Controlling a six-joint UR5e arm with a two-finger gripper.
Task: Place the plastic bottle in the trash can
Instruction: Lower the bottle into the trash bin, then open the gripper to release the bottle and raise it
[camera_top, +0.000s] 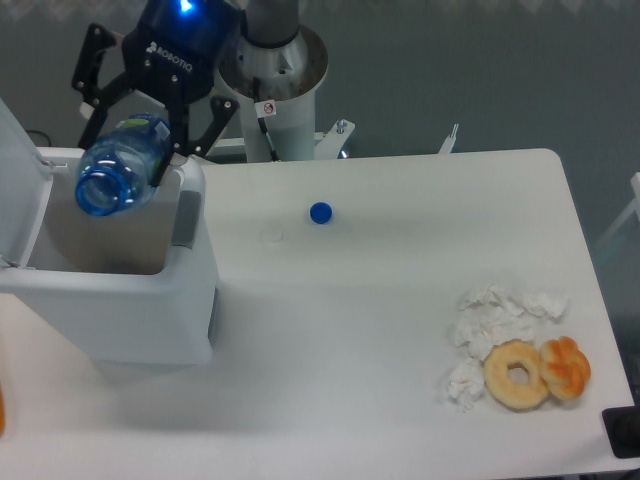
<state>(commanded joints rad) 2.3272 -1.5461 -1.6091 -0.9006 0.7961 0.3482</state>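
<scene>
The plastic bottle (120, 168) is clear blue with its open blue-ringed mouth towards the camera. It is tilted, over the open trash can (120, 310), a white bin at the table's left with a beige inside and its lid (22, 170) flipped up on the left. My gripper (135, 135) is right above the bin. Its fingers (183, 135) are closed on the bottle's sides. The bottle's base lies between the fingertips, and most of its body is below them. I hold it in the air.
A small loose blue cap (320, 212) lies mid-table. Crumpled white tissues (495, 318), a bagel-like ring (517, 374) and an orange pastry (566, 367) lie at the front right. The robot's base column (272, 70) stands behind the table.
</scene>
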